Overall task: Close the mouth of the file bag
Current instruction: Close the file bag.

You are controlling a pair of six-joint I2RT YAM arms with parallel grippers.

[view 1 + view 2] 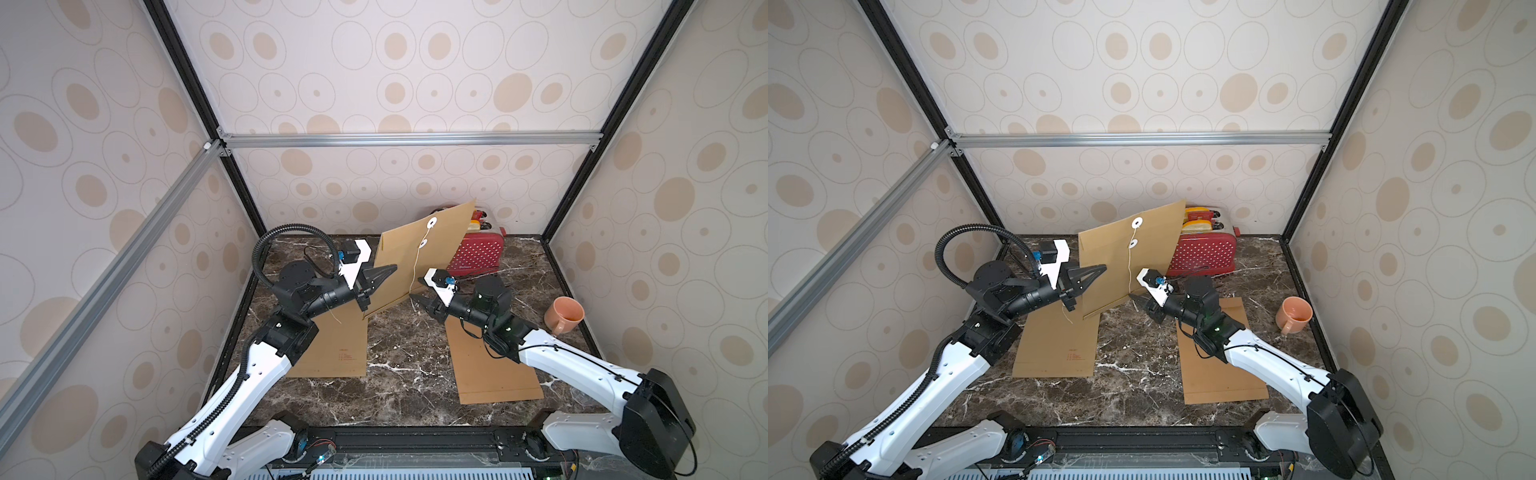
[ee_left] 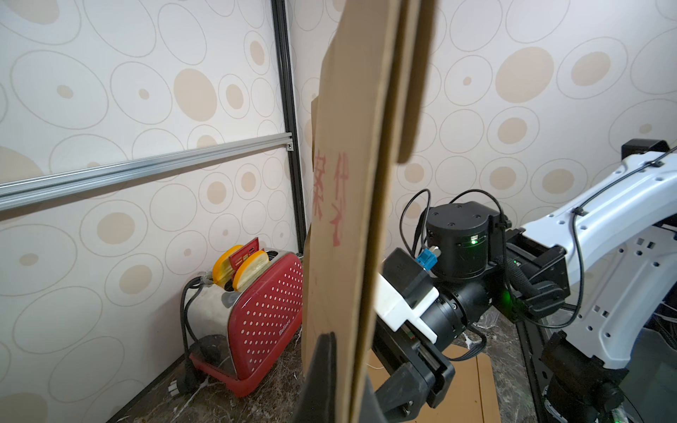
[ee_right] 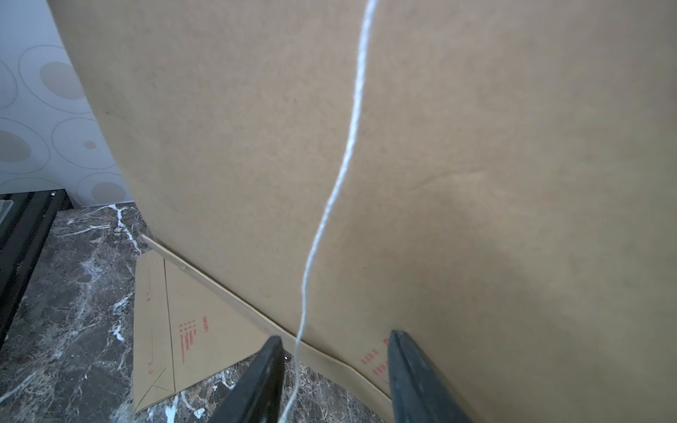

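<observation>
The left pincer (image 1: 388,271) is clamped shut on the side edge of the file bag (image 1: 424,257). It holds the bag upright above the bench (image 1: 407,374), apparently so the string face is turned toward the right pincer (image 3: 335,344). That pincer stands half open and grips nothing. The white string (image 3: 329,205) hangs between its jaws, just in front of the bag. Above it sit the two closure discs (image 1: 432,223), probably where the string must be wound.

Both top views high over near edge, looking down toward far wall (image 1: 395,83), sharing whole table (image 1: 407,374), wrist views close against file bag (image 2: 351,183).
</observation>
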